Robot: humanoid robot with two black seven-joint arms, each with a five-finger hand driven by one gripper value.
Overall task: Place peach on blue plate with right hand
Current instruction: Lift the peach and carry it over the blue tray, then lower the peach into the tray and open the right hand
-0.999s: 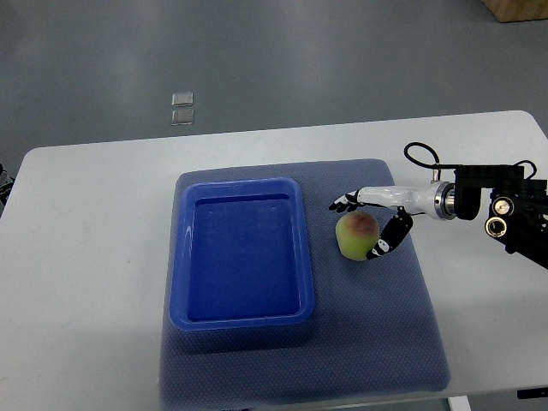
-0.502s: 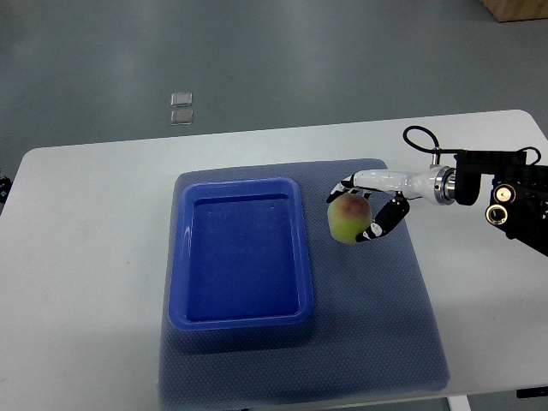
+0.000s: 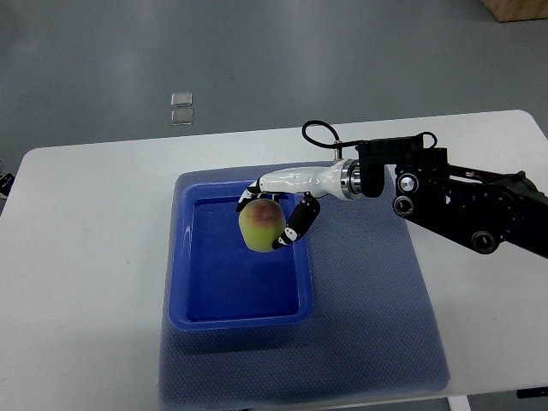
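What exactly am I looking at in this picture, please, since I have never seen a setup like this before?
This is one camera view, looking steeply down from the robot's own side onto a white table. The black jointed arm coming in from the right is the robot's right arm, and it ends in a white and black right hand with fingers. Those fingers are curled around a peach, greenish with a red blush, and hold it over the blue plate, which is really a shallow rectangular tray with nothing lying in it. The tray sits on a grey-blue mat spread on the table. The left arm is not in the picture. Beyond the table is grey floor.
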